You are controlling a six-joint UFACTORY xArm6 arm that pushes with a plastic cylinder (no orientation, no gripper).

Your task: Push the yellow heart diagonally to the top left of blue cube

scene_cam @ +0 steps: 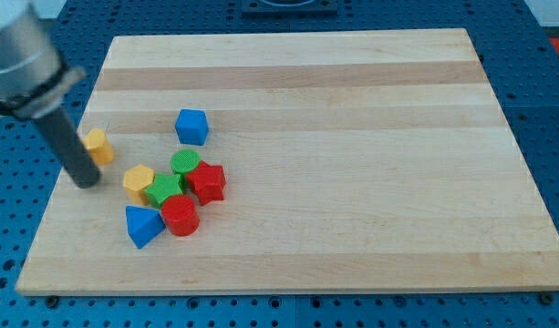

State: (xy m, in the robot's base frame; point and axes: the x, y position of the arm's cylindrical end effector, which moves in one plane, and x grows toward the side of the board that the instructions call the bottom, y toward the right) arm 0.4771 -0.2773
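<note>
The yellow heart point(99, 146) lies near the board's left edge, partly hidden behind my rod. The blue cube point(191, 126) sits to its right and slightly higher, about a hundred pixels away. My tip point(85, 183) rests on the board just below and slightly left of the yellow heart, close to it or touching it; I cannot tell which. The rod leans up towards the view's top left corner.
A cluster lies below the blue cube: a yellow hexagon-like block point(139, 180), a green cylinder point(184, 161), a green star point(163, 190), a red star point(208, 181), a red cylinder point(181, 216) and a blue triangle point(142, 226). The wooden board's left edge point(56, 196) is near my tip.
</note>
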